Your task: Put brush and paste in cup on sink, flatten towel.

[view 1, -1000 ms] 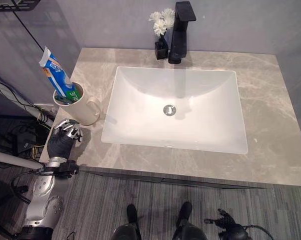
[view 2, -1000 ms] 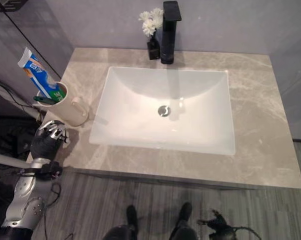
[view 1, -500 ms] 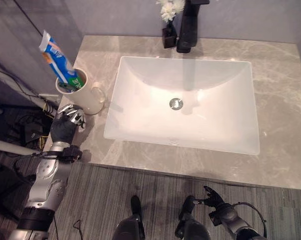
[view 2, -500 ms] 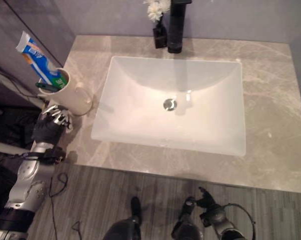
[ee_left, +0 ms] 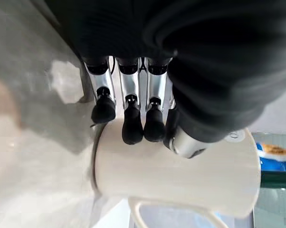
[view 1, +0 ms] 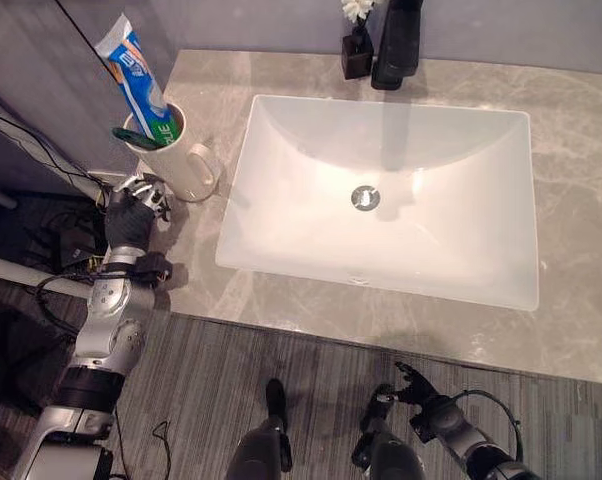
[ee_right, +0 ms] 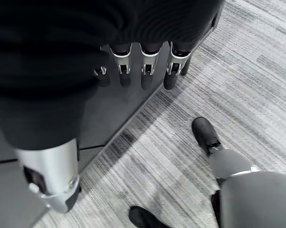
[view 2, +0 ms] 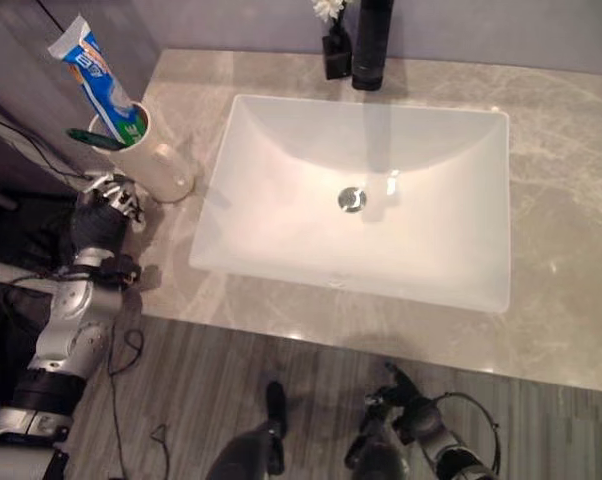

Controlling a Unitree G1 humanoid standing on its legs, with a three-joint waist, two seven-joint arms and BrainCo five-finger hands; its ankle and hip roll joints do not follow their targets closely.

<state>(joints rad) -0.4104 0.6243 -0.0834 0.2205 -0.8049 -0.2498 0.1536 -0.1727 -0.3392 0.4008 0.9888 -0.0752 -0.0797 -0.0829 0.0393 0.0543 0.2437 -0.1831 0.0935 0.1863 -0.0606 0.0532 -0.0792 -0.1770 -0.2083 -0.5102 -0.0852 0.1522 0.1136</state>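
Your two eye views look steeply down from the head, sharing the counter (view 1: pixel 581 250), sink (view 1: pixel 381 200) and floor. Your left wrist view sits very close to the cup (ee_left: pixel 181 175); the right wrist view faces the floor (ee_right: pixel 257 95).

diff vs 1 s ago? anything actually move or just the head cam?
Mostly the head camera: the whole scene shifted, so the counter only seems to move. The left hand stays close beside the cup, fingers relaxed near its wall, holding nothing. The right hand, low over the floor, shows further in from the bottom edge than before. Toothpaste and brush still sit in the cup; the sink is unchanged.
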